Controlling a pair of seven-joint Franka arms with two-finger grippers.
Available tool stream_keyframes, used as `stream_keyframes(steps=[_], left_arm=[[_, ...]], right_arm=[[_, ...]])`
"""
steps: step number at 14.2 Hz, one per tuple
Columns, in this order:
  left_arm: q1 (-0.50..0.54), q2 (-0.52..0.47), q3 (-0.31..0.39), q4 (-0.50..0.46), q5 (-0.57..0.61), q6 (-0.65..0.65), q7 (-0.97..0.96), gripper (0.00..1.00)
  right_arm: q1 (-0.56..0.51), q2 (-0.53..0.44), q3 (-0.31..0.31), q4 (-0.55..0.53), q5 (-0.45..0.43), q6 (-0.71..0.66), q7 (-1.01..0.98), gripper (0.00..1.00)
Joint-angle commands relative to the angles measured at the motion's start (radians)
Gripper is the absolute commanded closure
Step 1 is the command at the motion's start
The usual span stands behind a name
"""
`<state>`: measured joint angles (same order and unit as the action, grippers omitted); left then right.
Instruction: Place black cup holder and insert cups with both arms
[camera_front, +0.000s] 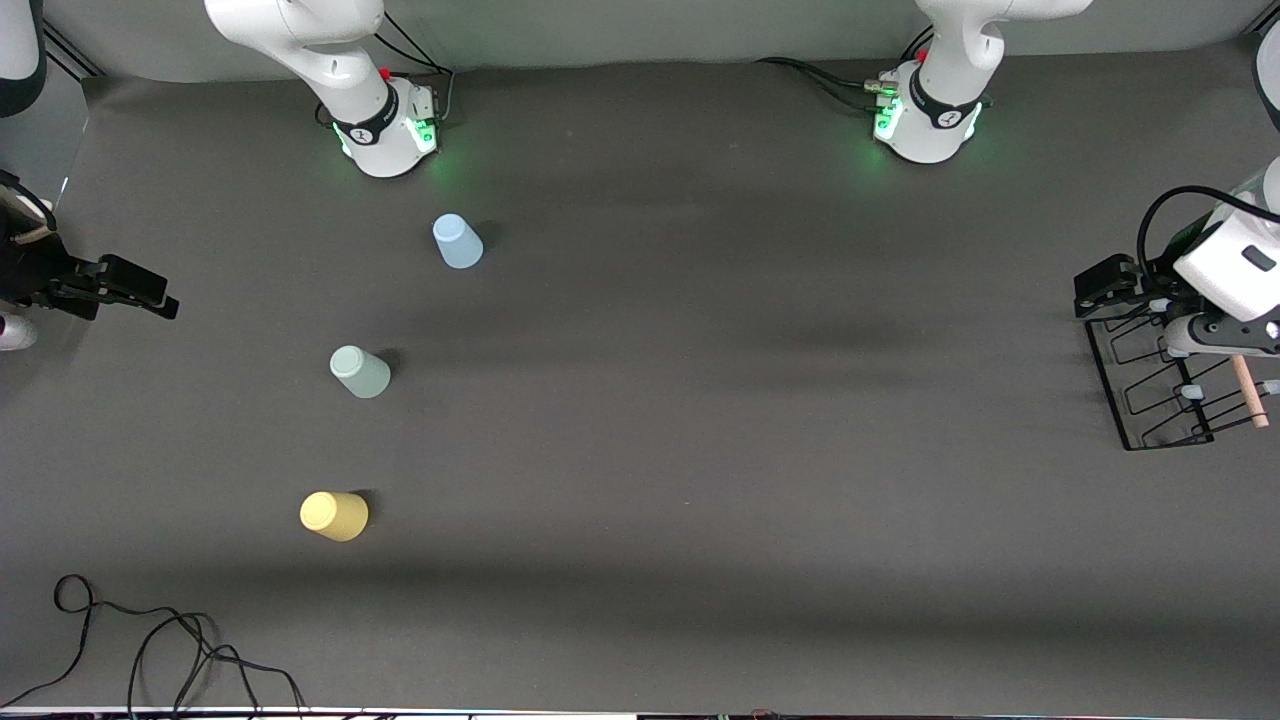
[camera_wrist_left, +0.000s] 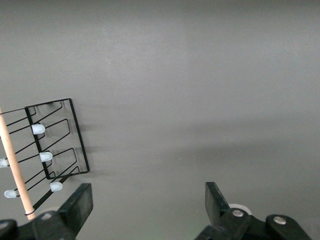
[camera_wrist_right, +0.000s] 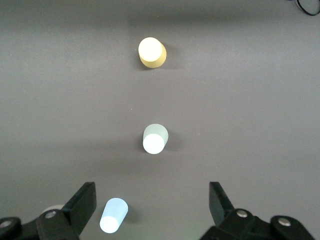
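Observation:
The black cup holder (camera_front: 1150, 395) lies on the table at the left arm's end, its wooden rod handle (camera_front: 1250, 392) along one side; it also shows in the left wrist view (camera_wrist_left: 50, 150). My left gripper (camera_front: 1102, 288) is open and empty above the holder's edge (camera_wrist_left: 148, 200). Three cups stand upside down toward the right arm's end: pale blue (camera_front: 458, 241), sage green (camera_front: 360, 371) nearer the camera, yellow (camera_front: 334, 515) nearest. The right wrist view shows the blue (camera_wrist_right: 114, 215), green (camera_wrist_right: 155, 138) and yellow (camera_wrist_right: 151, 52) cups. My right gripper (camera_front: 150, 293) is open and empty, up at the table's end (camera_wrist_right: 152, 200).
A loose black cable (camera_front: 150, 640) lies near the front edge at the right arm's end. The arm bases (camera_front: 385, 130) (camera_front: 925, 120) stand along the edge farthest from the camera. The dark mat (camera_front: 700, 400) lies between cups and holder.

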<state>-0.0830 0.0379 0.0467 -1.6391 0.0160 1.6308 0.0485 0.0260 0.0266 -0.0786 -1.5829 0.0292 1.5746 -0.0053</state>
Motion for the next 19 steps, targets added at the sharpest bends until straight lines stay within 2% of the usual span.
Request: stream_keyframes(steps=[1,17,19], left_arm=[[0.0,-0.015,-0.001,-0.001,-0.011,-0.019,0.007,0.0],[0.002,-0.015,-0.001,0.001,-0.011,-0.019,0.007,0.0],[0.002,-0.015,-0.001,0.001,-0.011,-0.019,0.008,0.0]], right_arm=[[0.011,-0.017,-0.009,-0.006,-0.008,-0.007,-0.01,0.0],[0.009,-0.016,-0.009,0.0,-0.011,-0.012,-0.016,0.0],[0.011,-0.017,-0.009,-0.003,-0.018,-0.012,-0.067,0.0]])
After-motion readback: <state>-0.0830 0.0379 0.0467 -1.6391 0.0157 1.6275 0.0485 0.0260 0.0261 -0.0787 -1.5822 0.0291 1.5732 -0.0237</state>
